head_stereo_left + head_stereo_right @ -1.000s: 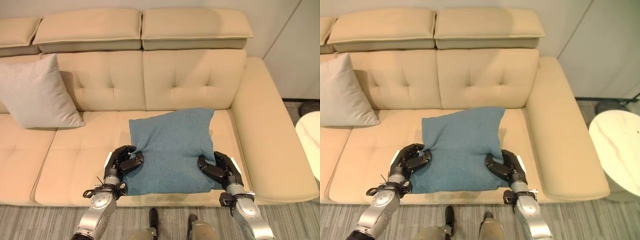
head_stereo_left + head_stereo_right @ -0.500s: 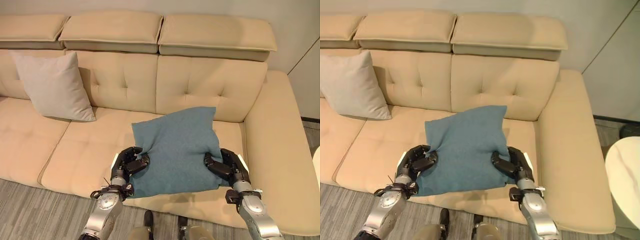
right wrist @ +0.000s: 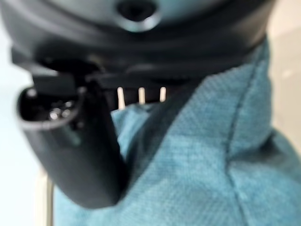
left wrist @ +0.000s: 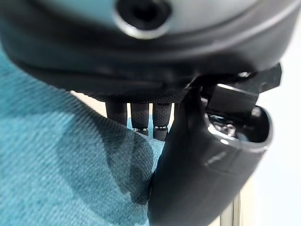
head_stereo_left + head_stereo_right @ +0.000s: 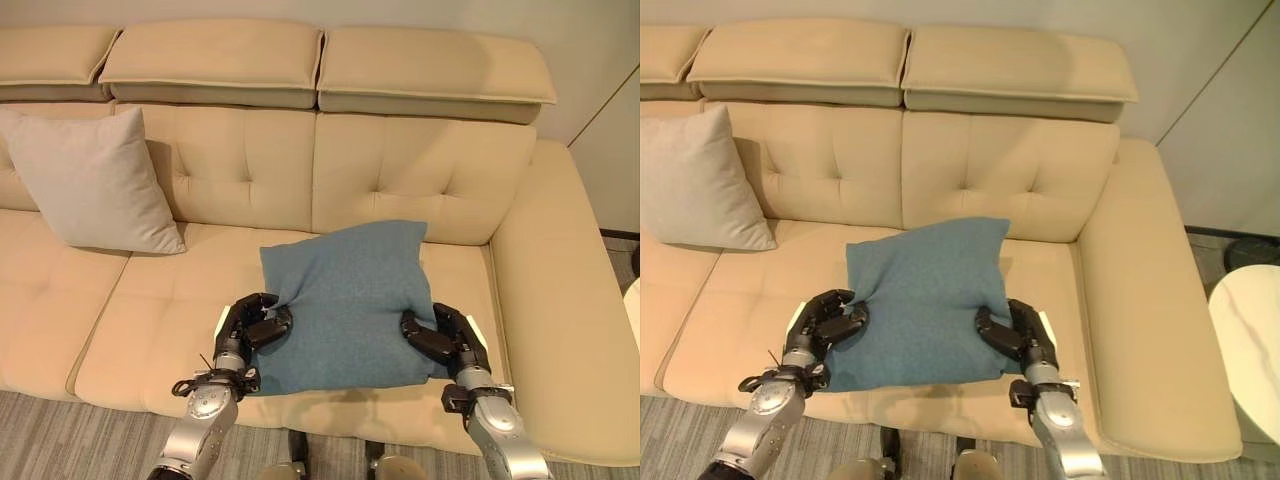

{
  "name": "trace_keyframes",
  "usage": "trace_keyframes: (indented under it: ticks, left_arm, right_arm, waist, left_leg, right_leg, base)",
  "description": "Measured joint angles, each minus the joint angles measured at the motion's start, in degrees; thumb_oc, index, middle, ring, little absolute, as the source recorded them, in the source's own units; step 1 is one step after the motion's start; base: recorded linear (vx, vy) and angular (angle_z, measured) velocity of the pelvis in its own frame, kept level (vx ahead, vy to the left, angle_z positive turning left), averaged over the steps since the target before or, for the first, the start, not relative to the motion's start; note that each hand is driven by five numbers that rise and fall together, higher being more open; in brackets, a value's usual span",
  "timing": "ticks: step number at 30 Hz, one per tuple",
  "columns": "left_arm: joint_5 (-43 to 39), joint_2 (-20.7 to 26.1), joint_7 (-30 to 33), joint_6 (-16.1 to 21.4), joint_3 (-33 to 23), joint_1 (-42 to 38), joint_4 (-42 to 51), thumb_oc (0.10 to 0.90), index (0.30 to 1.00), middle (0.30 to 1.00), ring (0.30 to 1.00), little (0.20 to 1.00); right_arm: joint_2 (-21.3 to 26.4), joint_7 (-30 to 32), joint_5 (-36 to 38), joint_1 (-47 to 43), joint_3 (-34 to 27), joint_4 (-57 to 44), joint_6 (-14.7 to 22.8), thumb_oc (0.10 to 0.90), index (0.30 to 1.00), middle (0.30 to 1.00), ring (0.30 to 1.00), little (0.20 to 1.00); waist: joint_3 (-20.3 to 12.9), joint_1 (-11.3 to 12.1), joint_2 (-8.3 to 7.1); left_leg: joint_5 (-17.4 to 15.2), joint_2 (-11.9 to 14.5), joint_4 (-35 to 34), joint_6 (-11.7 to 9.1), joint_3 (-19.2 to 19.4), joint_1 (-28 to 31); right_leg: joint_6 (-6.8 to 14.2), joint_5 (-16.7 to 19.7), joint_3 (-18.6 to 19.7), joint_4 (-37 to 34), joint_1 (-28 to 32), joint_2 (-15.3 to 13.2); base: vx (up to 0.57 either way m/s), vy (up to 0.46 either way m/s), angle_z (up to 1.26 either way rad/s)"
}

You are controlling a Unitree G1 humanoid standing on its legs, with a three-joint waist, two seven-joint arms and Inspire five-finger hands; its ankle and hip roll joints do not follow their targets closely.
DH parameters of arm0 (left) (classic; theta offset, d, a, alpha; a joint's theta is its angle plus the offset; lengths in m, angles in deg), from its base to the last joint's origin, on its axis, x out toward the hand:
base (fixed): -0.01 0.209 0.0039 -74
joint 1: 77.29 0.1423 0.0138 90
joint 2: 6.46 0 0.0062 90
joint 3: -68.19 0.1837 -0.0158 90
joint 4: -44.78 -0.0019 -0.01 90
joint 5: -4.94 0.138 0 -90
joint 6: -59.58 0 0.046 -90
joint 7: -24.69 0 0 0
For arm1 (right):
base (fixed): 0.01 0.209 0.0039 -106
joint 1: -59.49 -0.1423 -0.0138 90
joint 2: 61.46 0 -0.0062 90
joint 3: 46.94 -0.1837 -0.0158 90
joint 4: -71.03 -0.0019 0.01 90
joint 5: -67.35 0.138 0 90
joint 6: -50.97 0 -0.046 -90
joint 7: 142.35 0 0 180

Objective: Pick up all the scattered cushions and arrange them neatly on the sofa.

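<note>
Soft, even light is falling from above; the sofa [image 5: 400,180] is showing no glare. The blue cushion [image 5: 350,300] is casting a faint shadow toward 6 o'clock. Wrist views are blurring close up.

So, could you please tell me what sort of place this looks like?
Probably a living room or a mock-up of one: a beige tufted sofa, a grey cushion against its back, and a blue cushion held above the seat.

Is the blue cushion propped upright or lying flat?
Neither: the blue cushion is tilted in the air above the sofa seat, gripped by both robot hands.
</note>
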Motion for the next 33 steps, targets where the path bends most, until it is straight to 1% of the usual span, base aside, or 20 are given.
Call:
trace_keyframes:
  ticks: [2, 3, 4, 6, 7, 10, 11, 15, 18, 20, 22, 23, 25, 26, 27, 28, 30, 31, 32, 33]
  left_arm:
    - [0.03, 0.51, 0.0, -0.02, -0.19, -0.04, 0.01, 0.4, 0.3, 0.3, 0.3, 0.3]
    - [0.04, 0.77, 0.0, -0.03, -0.36, -0.04, 0.0, 0.4, 0.3, 0.3, 0.3, 0.3]
    - [0.06, 1.08, 0.0, -0.03, -0.46, -0.06, 0.0, 0.4, 0.3, 0.3, 0.3, 0.3]
    - [1.12, 1.19, 0.0, -0.03, -0.86, -0.06, -0.02, 0.4, 0.3, 0.3, 0.3, 0.3]
    - [1.32, 0.52, 0.01, -0.03, -1.0, 0.02, -0.03, 0.4, 0.3, 0.3, 0.3, 0.3]
    - [2.41, 0.09, 0.01, -0.03, -1.1, -0.09, -0.01, 0.4, 0.3, 0.3, 0.3, 0.3]
    - [2.85, -0.21, 0.07, -0.03, -1.14, -0.16, 0.01, 0.4, 0.3, 0.3, 0.3, 0.3]
    - [3.4, -0.35, 1.17, -0.03, -0.79, -0.82, 0.14, 0.4, 0.3, 0.3, 0.3, 0.3]
    - [3.5, -0.29, 3.57, -0.03, 0.49, -3.64, 0.03, 0.4, 0.3, 0.3, 0.3, 0.3]
    - [4.7, -0.24, 6.23, -0.03, 1.01, -8.22, -0.82, 0.4, 0.3, 0.3, 0.3, 0.3]
    - [5.95, -0.2, 9.79, -0.02, 1.82, -16.2, -2.77, 0.4, 0.3, 0.3, 0.3, 0.3]
    - [6.1, -0.22, 10.35, -0.02, 2.23, -18.34, -3.33, 0.4, 0.3, 0.3, 0.3, 0.3]
    - [7.35, 0.99, 13.57, 0.11, 3.59, -26.5, -5.76, 0.4, 0.3, 0.3, 0.3, 0.3]
    - [7.74, 1.38, 14.51, 0.22, 4.09, -28.89, -6.18, 0.4, 0.3, 0.3, 0.3, 0.3]
    - [7.74, 1.38, 14.51, 0.22, 4.09, -28.89, -6.18, 0.4, 0.3, 0.3, 0.3, 0.3]
    - [8.03, 2.5, 16.63, 1.32, 5.17, -35.66, -7.42, 0.4, 0.3, 0.3, 0.3, 0.3]
    - [8.29, 2.63, 17.54, 1.71, 5.04, -37.84, -7.42, 0.4, 0.3, 0.3, 0.3, 0.3]
    - [8.98, 3.67, 18.7, 1.74, 6.09, -41.0, -8.09, 0.4, 0.3, 0.3, 0.3, 0.3]
    - [9.48, 4.0, 18.92, 1.74, 6.21, -42.35, -8.21, 0.4, 0.3, 0.3, 0.3, 0.3]
    - [10.36, 4.15, 19.97, 1.82, 6.96, -45.7, -9.66, 0.4, 0.3, 0.3, 0.3, 0.3]
  right_arm:
    - [0.06, -0.05, -0.25, -0.25, 0.08, 0.0, 0.0, 0.4, 0.3, 0.3, 0.3, 0.3]
    - [0.02, -0.05, -0.41, -0.82, 0.37, 0.0, 0.0, 0.4, 0.3, 0.3, 0.3, 0.3]
    - [0.03, -0.05, -0.43, -0.8, 0.39, 0.0, 0.0, 0.4, 0.3, 0.3, 0.3, 0.3]
    - [0.08, -0.06, -0.5, -0.68, 0.38, 0.0, -0.01, 0.4, 0.3, 0.3, 0.3, 0.3]
    - [0.41, -0.03, -0.56, -0.79, 0.33, 0.0, -0.01, 0.4, 0.3, 0.3, 0.3, 0.3]
    - [1.07, -0.03, -1.02, -0.91, 0.34, 0.0, 0.0, 0.4, 0.3, 0.3, 0.3, 0.3]
    - [1.36, 0.04, -1.45, -1.3, 0.31, 0.0, 0.0, 0.4, 0.3, 0.3, 0.3, 0.3]
    - [1.7, 0.27, -3.03, -2.82, -0.02, 0.0, 0.0, 0.4, 0.3, 0.3, 0.3, 0.3]
    - [3.23, 2.54, -4.6, -5.93, 0.77, 0.08, 0.0, 0.4, 0.3, 0.3, 0.3, 0.3]
    - [4.05, 4.88, -5.51, -11.15, 1.35, 0.77, 0.0, 0.4, 0.3, 0.3, 0.3, 0.3]
    - [4.48, 8.78, -7.08, -19.38, 1.77, 4.46, 0.01, 0.4, 0.3, 0.3, 0.3, 0.3]
    - [4.5, 9.67, -7.36, -21.22, 1.72, 5.1, 0.02, 0.4, 0.3, 0.3, 0.3, 0.3]
    - [6.68, 13.72, -10.06, -28.01, 3.27, 7.21, 0.04, 0.4, 0.3, 0.3, 0.3, 0.3]
    - [7.41, 15.06, -11.04, -30.17, 3.65, 7.66, 0.16, 0.4, 0.3, 0.3, 0.3, 0.3]
    - [7.41, 15.06, -11.04, -30.17, 3.65, 7.66, 0.16, 0.4, 0.3, 0.3, 0.3, 0.3]
    - [8.4, 18.72, -13.95, -35.76, 3.61, 8.98, 1.25, 0.4, 0.3, 0.3, 0.3, 0.3]
    - [8.46, 20.27, -14.71, -37.9, 3.43, 9.08, 1.39, 0.4, 0.3, 0.3, 0.3, 0.3]
    - [9.49, 21.99, -16.46, -40.84, 4.12, 10.27, 1.66, 0.4, 0.3, 0.3, 0.3, 0.3]
    - [10.06, 22.71, -16.95, -42.35, 4.34, 10.91, 1.76, 0.4, 0.3, 0.3, 0.3, 0.3]
    - [10.97, 24.36, -18.11, -45.47, 4.89, 12.69, 1.77, 0.4, 0.3, 0.3, 0.3, 0.3]
  waist:
    - [0.01, 0.05, -0.03]
    - [0.01, 0.05, -0.03]
    - [0.02, -0.21, -0.22]
    - [-0.26, -0.23, -0.95]
    - [-0.31, -0.23, -0.99]
    - [-0.39, -0.41, -0.84]
    - [-0.68, -0.55, -0.58]
    - [-1.07, -0.68, 0.08]
    - [-1.33, -0.62, 0.7]
    - [-1.51, -0.6, 1.09]
    - [-1.4, -0.41, 1.31]
    - [-1.35, -0.41, 1.4]
    - [-1.21, -0.39, 2.11]
    - [-1.23, -0.39, 2.33]
    - [-1.23, -0.39, 2.33]
    - [-1.02, -0.36, 3.0]
    - [-0.9, -0.24, 3.22]
    - [-0.55, -0.28, 3.86]
    - [-0.36, -0.26, 4.21]
    - [0.09, -0.14, 4.97]
  left_leg:
    - [-0.1, -0.18, 0.11, 0.16, 1.09, -0.16]
    - [-0.23, -0.11, 0.1, 0.36, 1.82, -0.55]
    - [-0.33, -0.19, 0.04, 0.49, 1.91, -0.55]
    - [-0.34, -0.5, -0.03, 0.47, 2.22, -0.97]
    - [-0.22, -0.6, 0.01, 0.36, 2.15, -1.29]
    - [-0.07, 0.13, -0.03, 0.13, 1.75, -1.65]
    - [0.24, 0.46, -0.28, -0.28, 1.37, -2.4]
    - [1.3, 1.19, -0.89, -0.48, 0.88, -5.01]
    - [2.19, 1.27, -0.84, -0.39, 0.68, -8.25]
    - [3.01, 1.28, -0.87, -0.23, 0.64, -11.46]
    - [3.98, 1.24, -0.87, -0.14, 0.47, -14.61]
    - [4.18, 1.2, -0.9, -0.13, 0.37, -15.19]
    - [4.55, 1.07, -0.8, 0.07, 0.03, -17.19]
    - [4.74, 1.03, -0.79, 0.01, -0.21, -18.07]
    - [4.74, 1.03, -0.79, 0.01, -0.21, -18.07]
    - [5.33, 0.99, -0.82, -0.04, -0.69, -20.14]
    - [5.49, 0.97, -0.83, -0.07, -0.68, -20.7]
    - [5.49, 0.95, -0.8, -0.07, -0.8, -21.1]
    - [5.49, 0.93, -0.84, -0.07, -0.82, -21.27]
    - [5.49, 0.84, -0.84, -0.07, -0.87, -21.48]
  right_leg:
    - [0.84, -0.59, 1.36, 3.76, -2.67, -0.28]
    - [1.72, -1.24, 2.47, 7.81, -5.45, -0.38]
    - [1.97, -1.42, 2.71, 8.2, -5.81, -0.49]
    - [1.83, -1.8, 1.58, 5.23, -4.71, -1.03]
    - [0.69, -1.25, 1.22, 3.02, -4.03, -0.91]
    - [-0.19, 0.09, 0.88, 0.35, -2.98, 0.12]
    - [-0.68, 0.56, 0.4, -0.98, -3.03, 0.47]
    - [-1.15, 3.21, -0.47, -4.94, -3.87, 1.45]
    - [-1.5, 4.52, -0.74, -6.47, -6.25, 1.62]
    - [-1.58, 5.6, -0.7, -6.95, -9.31, 1.67]
    - [-1.53, 6.82, -0.68, -7.53, -12.07, 1.65]
    - [-1.57, 7.02, -0.73, -7.59, -12.64, 1.65]
    - [-1.59, 7.39, -0.86, -7.46, -14.45, 1.53]
    - [-1.63, 7.55, -0.92, -7.45, -15.34, 1.52]
    - [-1.63, 7.55, -0.92, -7.45, -15.34, 1.52]
    - [-1.6, 7.91, -1.41, -7.42, -17.23, 1.48]
    - [-1.61, 7.93, -1.44, -7.42, -17.7, 1.45]
    - [-1.61, 7.93, -1.52, -7.4, -17.98, 1.45]
    - [-1.61, 7.93, -1.52, -7.4, -18.17, 1.41]
    - [-1.61, 7.93, -1.54, -7.4, -18.38, 1.35]
  base:
    - [-0.04, 0.032, -0.31]
    - [0.01, -0.008, -0.31]
    - [0.04, -0.017, -0.26]
    - [0.05, -0.03, -0.07]
    - [0.07, -0.054, 0.02]
    - [0.08, -0.062, 0.05]
    - [0.05, -0.054, 0.09]
    - [-0.03, -0.026, 0.06]
    - [-0.07, -0.012, 0.03]
    - [-0.07, 0.007, -0.01]
    - [-0.06, 0.012, 0.02]
    - [-0.04, 0.007, 0.05]
    - [-0.03, 0.006, 0.07]
    - [-0.01, 0.0, 0.05]
    - [-0.01, -0.001, 0.1]
    - [-0.01, 0.006, 0.08]
    - [-0.01, 0.008, 0.04]
    - [0.01, 0.018, 0.04]
    - [0.0, 0.015, 0.04]
    - [0.0, 0.0, 0.0]
